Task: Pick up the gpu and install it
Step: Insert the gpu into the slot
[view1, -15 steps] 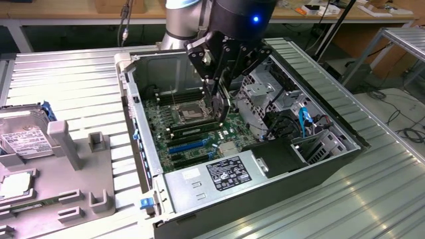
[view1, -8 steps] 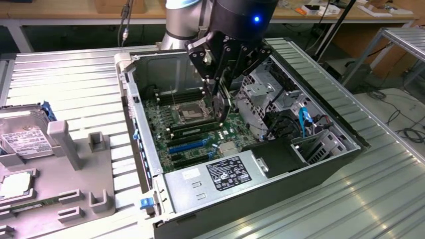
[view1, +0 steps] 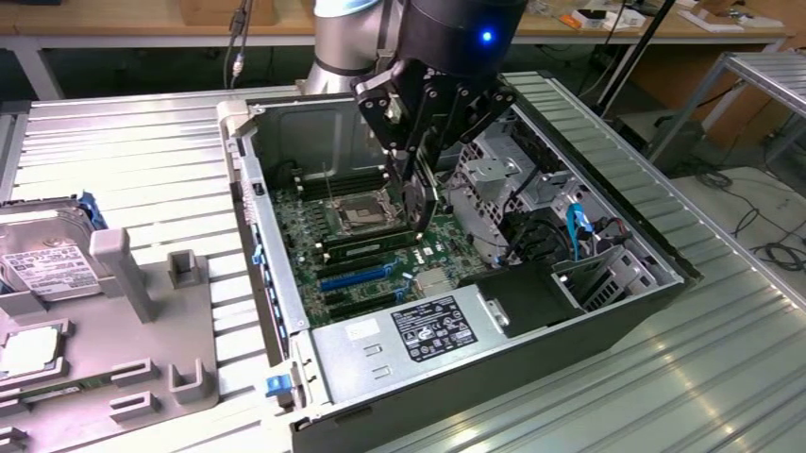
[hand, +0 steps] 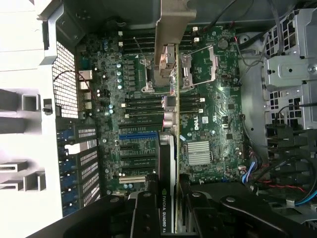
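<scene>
My gripper (view1: 420, 175) is held above the open computer case (view1: 629, 283) and is shut on the gpu (view1: 425, 209). The gpu is a thin black card held on edge above the motherboard (view1: 365, 236). In the wrist view the gpu (hand: 167, 158) appears edge-on, with an Nvidia label near my gripper (hand: 171, 201) and its silver end bracket (hand: 171, 29) at the far end. It hangs over the row of expansion slots, well above the blue slot (hand: 138, 135). Its edge does not touch a slot.
A power supply (view1: 428, 326) with a black label sits at the case's near end. The drive cage (view1: 504, 160) and blue cables (view1: 579, 226) are at the exterior view's right. A grey fixture (view1: 151, 311) at the exterior view's left holds a silver hard drive (view1: 44, 264).
</scene>
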`<act>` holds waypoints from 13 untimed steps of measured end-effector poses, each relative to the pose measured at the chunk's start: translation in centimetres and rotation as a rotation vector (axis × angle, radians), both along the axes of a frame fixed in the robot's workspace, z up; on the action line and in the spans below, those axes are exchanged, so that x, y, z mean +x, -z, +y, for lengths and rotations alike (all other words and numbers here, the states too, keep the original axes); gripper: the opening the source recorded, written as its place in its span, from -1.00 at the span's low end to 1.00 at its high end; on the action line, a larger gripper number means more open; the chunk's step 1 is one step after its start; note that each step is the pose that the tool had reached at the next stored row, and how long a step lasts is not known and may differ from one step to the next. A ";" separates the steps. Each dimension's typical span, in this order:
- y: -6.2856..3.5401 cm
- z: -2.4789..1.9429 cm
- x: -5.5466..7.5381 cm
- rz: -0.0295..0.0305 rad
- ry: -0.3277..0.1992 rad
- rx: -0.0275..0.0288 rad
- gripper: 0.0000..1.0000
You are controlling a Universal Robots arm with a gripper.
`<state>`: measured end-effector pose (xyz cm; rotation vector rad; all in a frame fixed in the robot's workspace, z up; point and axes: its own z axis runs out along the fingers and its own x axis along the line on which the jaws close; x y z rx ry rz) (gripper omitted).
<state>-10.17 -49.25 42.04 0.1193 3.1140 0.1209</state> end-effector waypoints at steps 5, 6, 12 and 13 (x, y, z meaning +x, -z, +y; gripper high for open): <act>0.01 0.01 -0.1 -0.0007 -0.023 -0.0001 -0.47; 0.05 0.01 -0.1 -0.0008 -0.038 0.0001 -0.47; 0.30 0.01 -0.1 -0.0007 -0.196 0.0000 -0.47; 0.43 0.01 -0.1 -0.0007 -0.268 0.0001 -0.47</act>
